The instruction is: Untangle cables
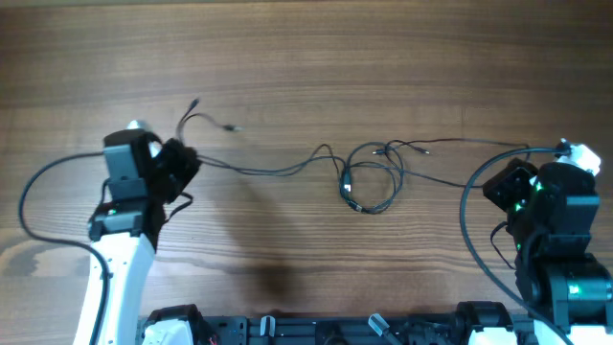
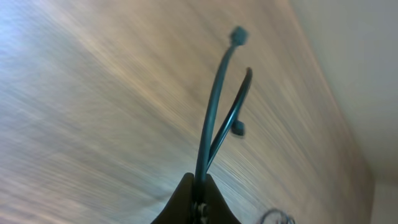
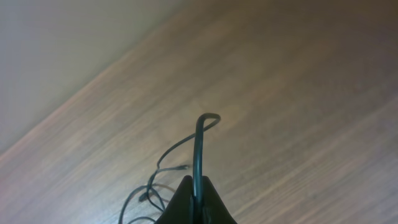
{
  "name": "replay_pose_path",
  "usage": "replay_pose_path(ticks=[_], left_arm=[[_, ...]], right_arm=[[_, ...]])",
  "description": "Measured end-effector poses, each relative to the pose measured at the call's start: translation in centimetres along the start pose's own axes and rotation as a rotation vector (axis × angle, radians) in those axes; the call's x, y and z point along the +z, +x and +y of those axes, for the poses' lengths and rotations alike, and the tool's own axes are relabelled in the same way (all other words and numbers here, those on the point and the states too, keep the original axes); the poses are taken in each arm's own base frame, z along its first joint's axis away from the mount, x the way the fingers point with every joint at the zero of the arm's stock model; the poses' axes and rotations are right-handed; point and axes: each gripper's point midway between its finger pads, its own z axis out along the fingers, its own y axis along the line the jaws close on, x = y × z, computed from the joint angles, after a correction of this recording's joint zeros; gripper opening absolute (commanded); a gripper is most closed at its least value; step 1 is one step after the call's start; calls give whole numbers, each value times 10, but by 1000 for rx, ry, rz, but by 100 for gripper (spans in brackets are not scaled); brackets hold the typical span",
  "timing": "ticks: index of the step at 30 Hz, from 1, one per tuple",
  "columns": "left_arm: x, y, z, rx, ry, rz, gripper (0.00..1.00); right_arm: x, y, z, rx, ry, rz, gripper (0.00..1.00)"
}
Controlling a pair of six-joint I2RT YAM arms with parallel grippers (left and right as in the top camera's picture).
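Note:
Thin black cables lie in a loose tangle of loops at the table's middle, with strands running out to both sides. My left gripper is shut on the left strands, and two plug ends stick out past it. In the left wrist view, two cords rise from the left gripper, whose jaws are pressed together. My right gripper is shut on a right strand. In the right wrist view, one cord bends over above the right gripper, and the tangle lies behind it at lower left.
The wooden table stretches bare behind the cables. Thick black arm cables arc beside each arm, one at the left and one at the right. The arm bases line the front edge.

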Motion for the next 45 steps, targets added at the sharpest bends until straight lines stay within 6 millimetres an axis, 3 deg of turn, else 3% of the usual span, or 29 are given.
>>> replay_pose_path(ticks=[4,10,19,20,21,22,24,26,28,33,36,39,45], left_arm=[[-5,-15,26,-139,-59,-30,4],[-5,-9,19,-177,-20,9,4],[17,21,16,-150,-48,126,4],[20,24,18,-151,-56,138,4],[25,29,21,-151,-71,160,4],[28,32,23,-152,-82,175,4],[34,38,27,-157,-102,199,4],[39,41,32,-163,-122,216,4],[43,44,37,-169,-139,231,4],[48,49,43,-177,-163,252,4],[48,49,43,-177,-163,251,4],[48,49,43,-177,-164,251,4],[48,49,43,-177,-164,251,4]], right_arm=[[10,13,6,57,-20,79,4],[37,52,38,22,-140,315,4],[114,133,13,10,66,667,5],[117,136,12,12,77,677,36],[127,149,6,12,107,721,56],[133,158,1,17,131,750,66],[143,173,-7,16,169,796,84],[151,184,-12,16,192,826,93],[156,189,-14,15,196,837,96],[157,185,-9,22,170,830,100],[152,170,-2,19,142,810,100],[140,143,16,20,90,756,100],[88,79,51,25,-55,598,100]])
